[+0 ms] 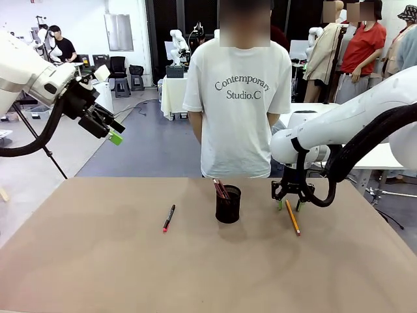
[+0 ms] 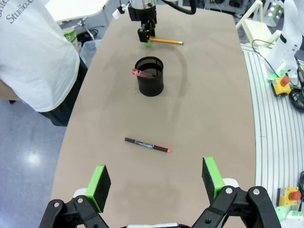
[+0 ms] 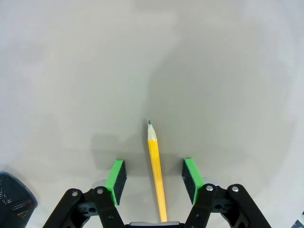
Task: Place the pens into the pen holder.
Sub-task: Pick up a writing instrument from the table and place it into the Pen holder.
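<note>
Yellow-orange pencil point(image 3: 153, 142): lay flat on the table point(image 3: 223, 71) between our right gripper's point(image 3: 155, 166) green pads, dark tip pointing away from the wrist, a gap on either side.
Right gripper state: jaws part-way wide, holding nothing; we judged they should close squarely across the shaft before any lift.
Pen holder point(image 1: 228, 207): stood near, beside this hand, reddish-brown pen point(image 1: 220, 188) inside; the pencil would need tipping upright over its rim.
Black pen point(image 1: 169, 218): lay beyond the holder, well apart.
Left gripper point(image 2: 156, 183): hung wide and empty.

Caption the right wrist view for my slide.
Right gripper straddles the yellow pencil lying on the table, jaws open.
</note>
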